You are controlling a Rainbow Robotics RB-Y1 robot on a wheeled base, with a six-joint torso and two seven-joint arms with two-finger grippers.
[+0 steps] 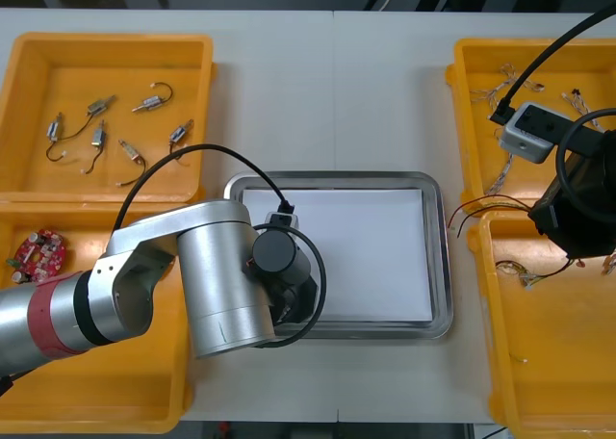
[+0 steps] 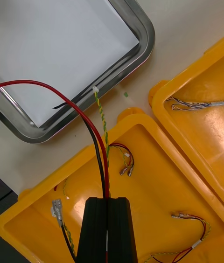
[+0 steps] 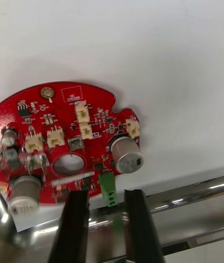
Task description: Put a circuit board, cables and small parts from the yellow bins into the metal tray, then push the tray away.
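Observation:
A round red circuit board (image 3: 70, 141) lies flat on the white inside of the metal tray (image 1: 438, 266), in its near left corner. My left gripper (image 3: 106, 193) hangs over the board's edge, open, its fingers (image 3: 74, 216) a little off either side of the board's green connector (image 3: 108, 188). In the front view the left wrist (image 1: 279, 266) covers that corner. My right gripper (image 2: 107, 202) is above the near right yellow bin (image 2: 154, 183), shut on a red and black cable (image 2: 91, 128). The cable (image 1: 472, 213) arcs toward the tray's right rim. A yellow-green twisted wire (image 2: 101, 118) rises beside it.
A second red board (image 1: 38, 249) lies in the near left bin (image 1: 96, 400). Several small metal parts (image 1: 101, 131) sit in the far left bin (image 1: 207, 83). More cables lie in the near right bin (image 1: 529, 271) and the far right bin (image 1: 472, 102).

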